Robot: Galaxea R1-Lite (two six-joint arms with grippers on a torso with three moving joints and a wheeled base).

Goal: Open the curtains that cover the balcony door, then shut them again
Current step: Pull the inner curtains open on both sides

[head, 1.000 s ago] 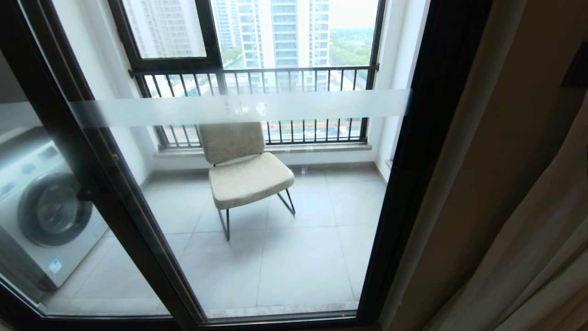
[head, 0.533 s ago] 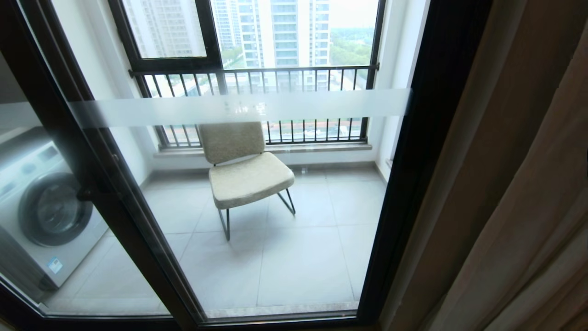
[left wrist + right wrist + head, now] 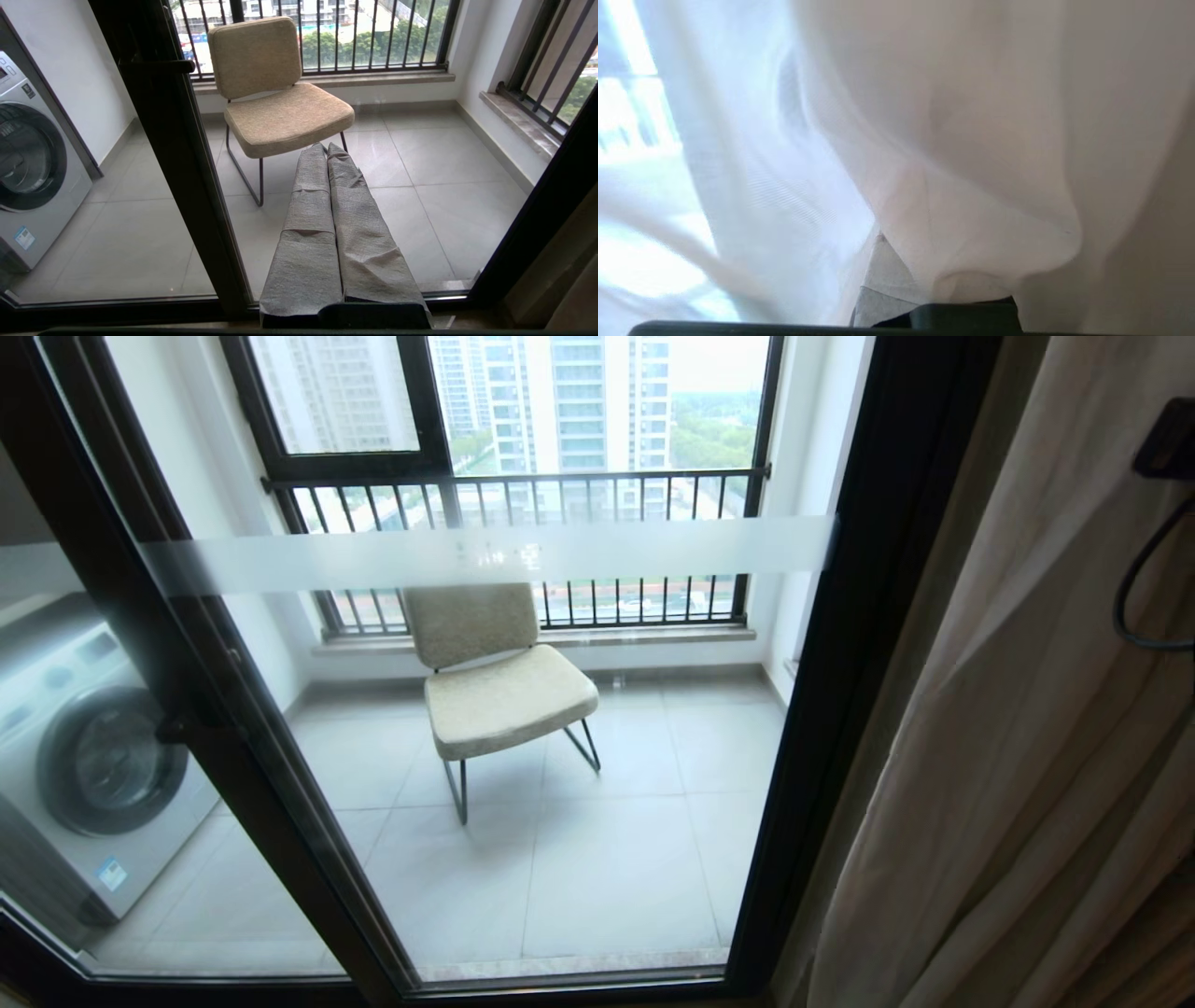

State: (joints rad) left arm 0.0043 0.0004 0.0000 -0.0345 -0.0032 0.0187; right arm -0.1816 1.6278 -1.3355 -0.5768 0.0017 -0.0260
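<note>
The balcony door (image 3: 840, 663) has a black frame, a frosted band (image 3: 485, 555) across the pane and a black lever handle (image 3: 159, 66). Its glass is uncovered. The beige-cream curtains (image 3: 1027, 709) hang bunched at the right, next to the frame. A black part of my right arm (image 3: 1167, 439) with a cable shows against them. In the right wrist view, sheer white fabric (image 3: 761, 163) and thicker cream fabric (image 3: 994, 93) drape over my right gripper (image 3: 889, 245). One grey-wrapped finger (image 3: 882, 280) shows; whether fabric is pinched is hidden. My left gripper (image 3: 325, 147) is shut and empty, low before the glass.
Behind the glass a beige chair (image 3: 504, 681) stands on the tiled balcony floor (image 3: 607, 859). A washing machine (image 3: 84, 765) is at the left. A black-framed window with a bar railing (image 3: 523, 485) is at the back. The door's middle post (image 3: 187, 186) rises left of my left gripper.
The curtains' front fold has swept left toward the door frame, covering more of the wall strip beside it. The right arm's black part shows higher at the top right. The left arm has not moved.
</note>
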